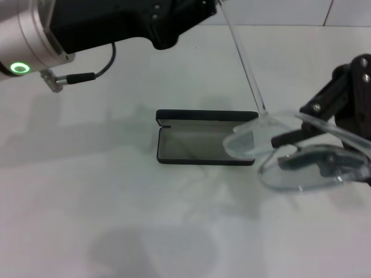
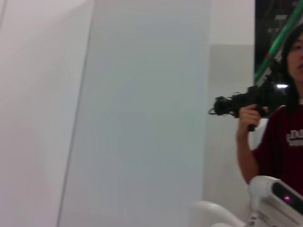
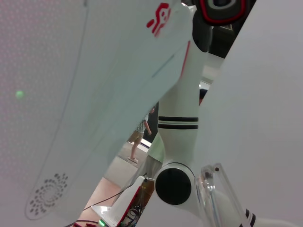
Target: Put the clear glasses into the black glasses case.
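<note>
No readable text; red logo on white robot shell (image 3: 163, 16), illegible.

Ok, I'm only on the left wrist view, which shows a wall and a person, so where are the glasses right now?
Observer: The right gripper holds the clear glasses above the table, by the right end of the black glasses case.
Operator: Is the case open?
Observer: Yes, it lies open with its grey lining showing.
Operator: And the left arm?
Observer: The left gripper is raised behind the case, apart from it.
</note>
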You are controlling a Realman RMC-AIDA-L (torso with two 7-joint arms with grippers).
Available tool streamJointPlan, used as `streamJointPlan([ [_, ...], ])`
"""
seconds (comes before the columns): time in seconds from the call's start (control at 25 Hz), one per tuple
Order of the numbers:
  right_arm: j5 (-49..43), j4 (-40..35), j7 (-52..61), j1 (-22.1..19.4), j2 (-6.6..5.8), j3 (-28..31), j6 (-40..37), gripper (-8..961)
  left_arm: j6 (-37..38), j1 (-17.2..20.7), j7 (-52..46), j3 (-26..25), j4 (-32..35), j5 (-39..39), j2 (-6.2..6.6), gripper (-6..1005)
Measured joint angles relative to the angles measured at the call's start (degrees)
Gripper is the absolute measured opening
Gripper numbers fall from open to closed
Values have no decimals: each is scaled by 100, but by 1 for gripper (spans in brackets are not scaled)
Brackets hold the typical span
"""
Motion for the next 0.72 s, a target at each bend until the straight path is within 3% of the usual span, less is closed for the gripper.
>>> streamJointPlan([
  [0.72, -22, 366, -226, -6, -12, 146, 440, 112, 842, -134, -80, 656, 196, -286, 18, 113],
])
